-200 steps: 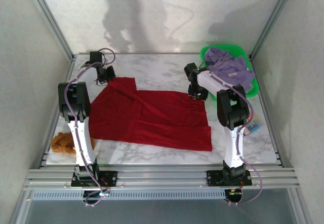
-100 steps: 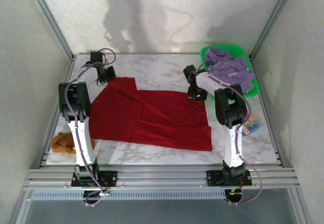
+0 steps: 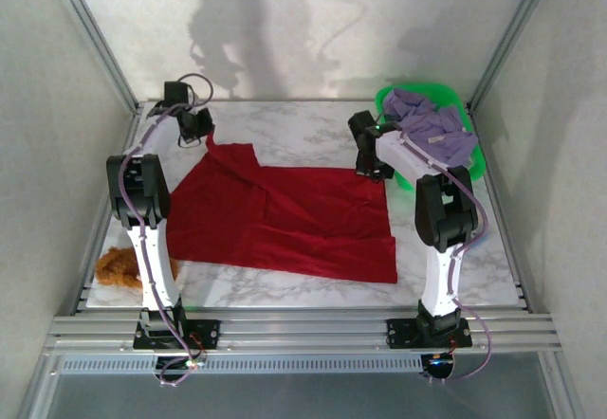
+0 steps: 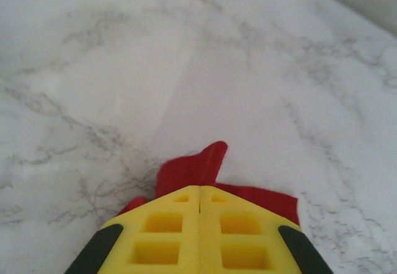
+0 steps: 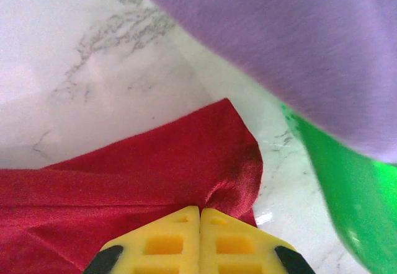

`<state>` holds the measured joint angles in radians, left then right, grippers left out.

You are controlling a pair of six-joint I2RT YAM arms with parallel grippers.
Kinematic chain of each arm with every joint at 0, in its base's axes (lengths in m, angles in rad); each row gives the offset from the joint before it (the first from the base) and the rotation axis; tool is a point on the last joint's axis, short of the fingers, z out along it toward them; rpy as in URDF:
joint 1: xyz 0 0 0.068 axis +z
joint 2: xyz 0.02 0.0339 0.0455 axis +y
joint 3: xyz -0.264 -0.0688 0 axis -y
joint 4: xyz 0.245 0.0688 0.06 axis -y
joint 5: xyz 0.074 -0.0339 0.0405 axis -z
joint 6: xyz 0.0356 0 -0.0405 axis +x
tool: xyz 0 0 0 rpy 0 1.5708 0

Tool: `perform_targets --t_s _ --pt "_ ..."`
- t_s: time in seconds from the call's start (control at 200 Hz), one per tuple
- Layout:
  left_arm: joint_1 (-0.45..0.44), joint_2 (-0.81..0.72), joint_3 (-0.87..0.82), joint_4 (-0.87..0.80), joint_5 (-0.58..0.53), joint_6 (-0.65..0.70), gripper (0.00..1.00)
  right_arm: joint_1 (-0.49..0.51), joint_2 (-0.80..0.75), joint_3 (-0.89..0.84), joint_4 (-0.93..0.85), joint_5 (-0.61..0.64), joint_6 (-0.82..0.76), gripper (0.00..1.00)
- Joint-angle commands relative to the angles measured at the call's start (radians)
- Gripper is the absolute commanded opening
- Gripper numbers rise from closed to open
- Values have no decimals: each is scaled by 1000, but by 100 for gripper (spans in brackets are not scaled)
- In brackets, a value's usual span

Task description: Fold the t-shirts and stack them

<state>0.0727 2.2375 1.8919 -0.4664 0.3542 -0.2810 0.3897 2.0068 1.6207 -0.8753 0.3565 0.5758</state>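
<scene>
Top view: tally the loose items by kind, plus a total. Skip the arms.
T-shirts: 2 (red t-shirt, lavender t-shirt)
Baskets: 1 (green basket)
Fuzzy lumps: 1 (orange-brown lump)
Total: 4

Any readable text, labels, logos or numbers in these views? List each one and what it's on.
Nothing here can be read as text.
The white neck label on the lavender t-shirt: too small to read.
No print is visible on the red t-shirt, the green basket or the marble table.
</scene>
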Motion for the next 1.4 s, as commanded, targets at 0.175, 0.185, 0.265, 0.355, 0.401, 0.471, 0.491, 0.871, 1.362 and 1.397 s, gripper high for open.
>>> perform_targets --t_s 0.175,0.185,0.265,0.355,0.401,0.471,0.491,0.871,1.362,1.397 --pt "1 -21 98 -58 36 20 0 0 -29 36 -36 25 -21 0" --pt "0 -21 98 -58 40 20 0 0 -31 34 -35 20 -25 0" --pt "-4 -35 98 -58 52 26 0 1 -45 29 -43 4 -31 0" --pt "-4 -57 101 -63 52 28 0 0 -72 6 -52 12 -38 0" --pt "-2 -67 102 -66 53 29 0 0 -80 -2 -60 15 -43 0" --pt "1 -82 107 -76 49 32 0 0 -89 -18 -74 12 -46 0" --pt "1 -87 108 -79 48 33 0 1 -93 -25 -74 10 -47 0" --pt "48 -138 67 -104 32 24 0 38 -96 -141 26 -301 -119 1" --pt "50 -153 -106 -28 51 20 0 79 -84 -132 -9 -200 4 33" --pt "50 -153 -109 -23 52 18 0 71 -87 -136 -13 -189 12 34"
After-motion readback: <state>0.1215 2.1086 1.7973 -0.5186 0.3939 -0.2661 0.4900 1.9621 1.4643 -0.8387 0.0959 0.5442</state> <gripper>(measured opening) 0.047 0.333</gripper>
